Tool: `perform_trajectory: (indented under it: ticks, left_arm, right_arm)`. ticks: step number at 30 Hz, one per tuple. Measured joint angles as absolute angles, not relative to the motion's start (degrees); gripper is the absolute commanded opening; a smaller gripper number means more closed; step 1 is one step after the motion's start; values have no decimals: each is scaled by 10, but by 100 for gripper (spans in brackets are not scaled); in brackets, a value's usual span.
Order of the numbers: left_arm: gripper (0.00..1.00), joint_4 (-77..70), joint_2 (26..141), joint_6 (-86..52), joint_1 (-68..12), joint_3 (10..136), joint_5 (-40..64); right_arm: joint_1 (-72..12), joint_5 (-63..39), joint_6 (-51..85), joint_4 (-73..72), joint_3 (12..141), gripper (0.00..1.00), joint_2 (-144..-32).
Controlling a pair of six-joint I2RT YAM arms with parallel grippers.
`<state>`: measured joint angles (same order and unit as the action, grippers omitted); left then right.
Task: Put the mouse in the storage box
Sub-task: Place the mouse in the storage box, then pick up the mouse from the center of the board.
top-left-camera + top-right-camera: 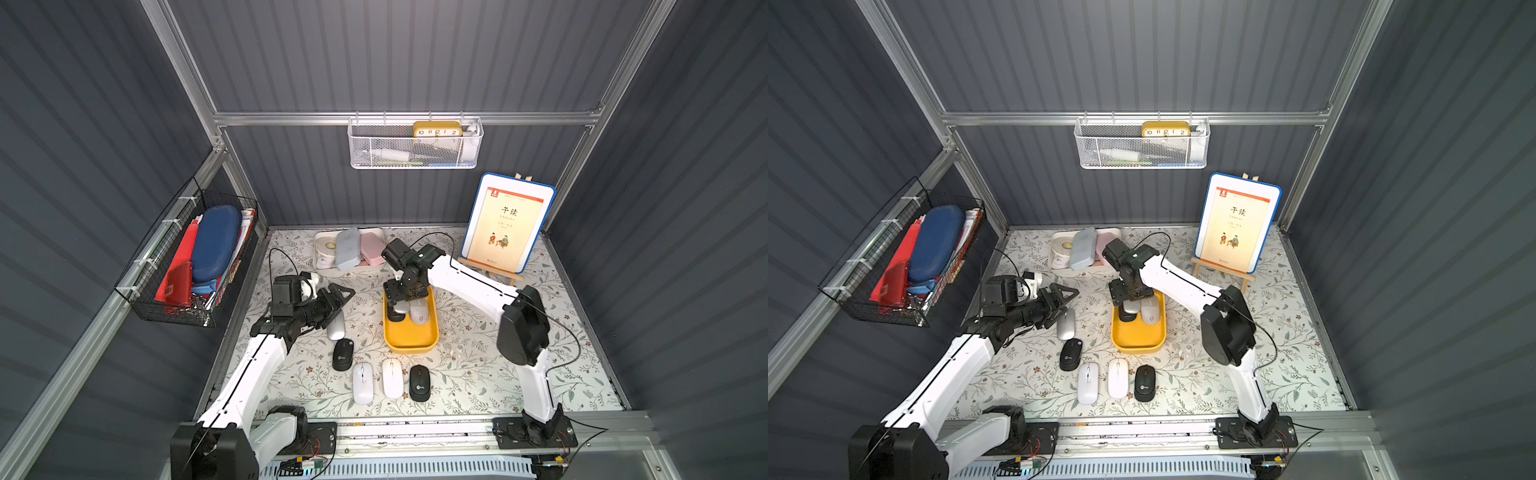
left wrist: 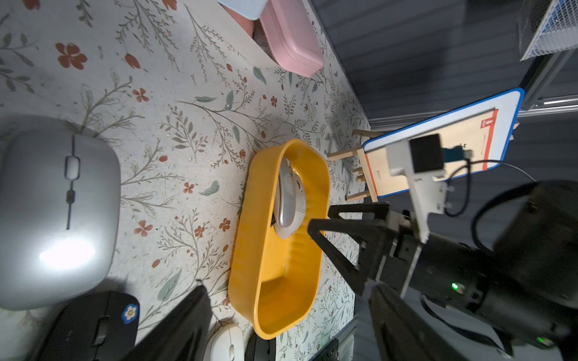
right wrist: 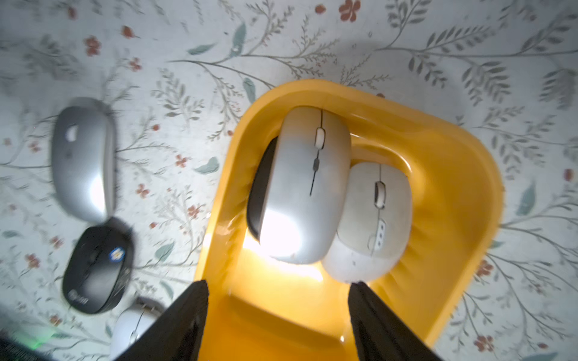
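The cell is enclosed by dark grey ribbed wall panels [image 1: 415,62]; a black wire basket [image 1: 183,266] is hung at left. Over the floral-patterned table covering [image 1: 478,365], the left gripper [image 1: 344,300] is held wide and empty near a loose silver mouse [image 1: 336,328]. The silver oval mouse [image 3: 303,187] is lodged inside the shallow yellow plastic storage box [image 1: 411,334], partly over a black mouse [image 3: 262,187]. The right gripper [image 1: 405,299] is parted above it, gripping nothing. A cream book [image 1: 507,224] is propped rear right.
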<state>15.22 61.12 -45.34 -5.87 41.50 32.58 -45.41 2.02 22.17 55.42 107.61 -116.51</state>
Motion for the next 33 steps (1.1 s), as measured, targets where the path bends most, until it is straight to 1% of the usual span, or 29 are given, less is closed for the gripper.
perform_trajectory:
  ticks: [3,6,9,12,15,17,26,33]
  left_arm:
    - [83,153,577,-455,-85,403,334]
    - [82,161,537,-465,-145,380,323]
    - [81,189,519,-478,-210,366,303]
    - [82,215,505,-489,-238,357,280]
    - [82,224,489,-501,-241,346,269]
    - [82,224,486,-507,-241,345,266]
    - [83,214,491,-515,-241,345,261]
    - [83,194,502,-519,-241,324,268]
  right_arm:
    - [-478,30,230,532,995,77,-1059]
    - [-496,24,251,524,897,76,-968]
    - [-526,27,283,532,807,78,-926]
    - [-576,16,325,534,728,81,-917]
    - [-619,-3,369,531,672,82,-917]
    - [-634,-12,399,523,651,82,-916]
    - [-650,-23,516,447,615,82,-920]
    - [-650,-13,543,443,622,80,-978]
